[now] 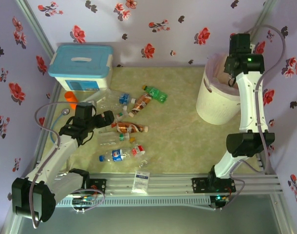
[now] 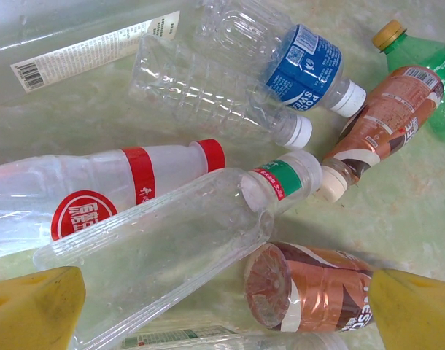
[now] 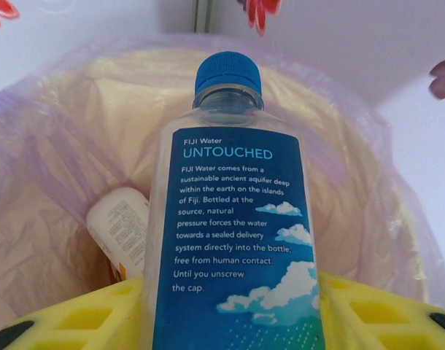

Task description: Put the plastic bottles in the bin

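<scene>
Over the bin [image 1: 212, 105] the right gripper [image 3: 233, 324] holds a Fiji bottle [image 3: 233, 219], closed on its lower body, with the blue cap pointing forward and down into the mouth of the bin. The pink liner [image 3: 55, 219] is all around the bottle in the wrist view, and one white-labelled bottle [image 3: 124, 233] lies already inside, at the bottom. So the step in hand is, as I judge it, the release of this bottle into the bin.

For the next move the right gripper needs only to open. The bottle seems to be well inside the rim, so it should fall in without touching the edge. After that the arm must rise clear of the rim before it goes away, because the liner stands loose near the fingers.

Well to the left of the bin, the other bottles [image 1: 129, 124] lie in a loose heap on the tabletop [image 1: 182, 141]. The left gripper [image 2: 222, 306] hangs low over this heap, wide open and holding nothing. Between its fingers are a clear bottle [image 2: 171, 248] and a brown bottle [image 2: 310, 288], lying close together. To take one, it should centre on a single body before closing, otherwise it can catch both or push them apart.
</scene>
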